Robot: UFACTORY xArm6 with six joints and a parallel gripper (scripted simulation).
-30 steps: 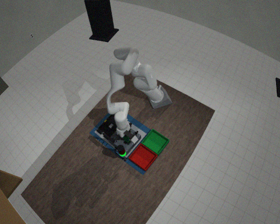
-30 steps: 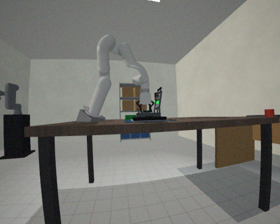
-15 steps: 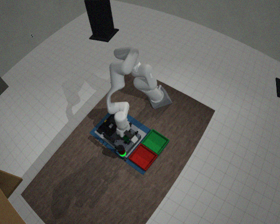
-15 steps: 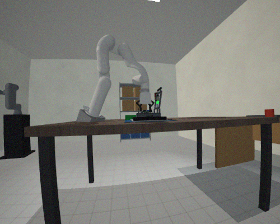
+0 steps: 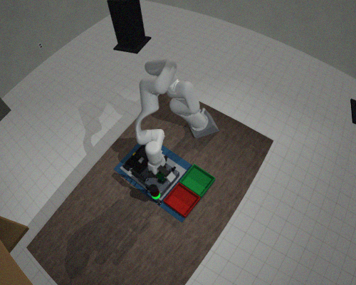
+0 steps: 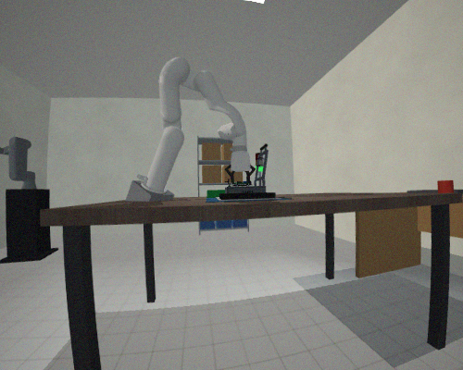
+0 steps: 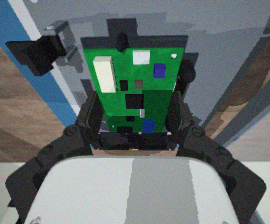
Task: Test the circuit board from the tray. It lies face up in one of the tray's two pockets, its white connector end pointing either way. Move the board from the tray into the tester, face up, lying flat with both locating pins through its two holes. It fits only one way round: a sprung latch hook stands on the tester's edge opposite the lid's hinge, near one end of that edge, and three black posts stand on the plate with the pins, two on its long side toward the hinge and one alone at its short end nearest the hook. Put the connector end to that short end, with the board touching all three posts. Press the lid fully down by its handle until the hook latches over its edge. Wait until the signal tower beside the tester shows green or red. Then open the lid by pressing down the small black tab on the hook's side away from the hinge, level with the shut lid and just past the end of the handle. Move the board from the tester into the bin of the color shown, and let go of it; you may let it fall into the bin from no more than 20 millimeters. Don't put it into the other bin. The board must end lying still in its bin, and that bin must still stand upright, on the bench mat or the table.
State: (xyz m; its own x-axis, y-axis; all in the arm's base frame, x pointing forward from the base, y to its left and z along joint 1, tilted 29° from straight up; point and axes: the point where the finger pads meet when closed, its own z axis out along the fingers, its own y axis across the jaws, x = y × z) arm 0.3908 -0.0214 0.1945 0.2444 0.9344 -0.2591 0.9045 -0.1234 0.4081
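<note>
The green circuit board [image 7: 158,102] [image 5: 161,177] lies face up on the grey tester [image 5: 168,187] [image 6: 250,189], its white connector toward the lone post [image 7: 122,42]. Another black post [image 7: 187,71] stands beside its long side. My gripper [image 7: 134,100] [image 6: 240,181] is low over the tester, with its fingertips shut on the board's two long edges. The pins and third post are hidden or unclear. The tester's lid [image 6: 263,162] stands open. The black latch hook [image 7: 41,52] is at the left in the wrist view. The signal tower [image 5: 154,190] [image 6: 260,168] shows green.
The green bin [image 5: 197,180] and the red bin [image 5: 181,200] stand upright side by side, past the tester's short end. The dark tray [image 5: 132,162] is on the other side of my gripper. The blue mat [image 5: 176,156] lies beneath them. The lid and tower rise close beside my gripper.
</note>
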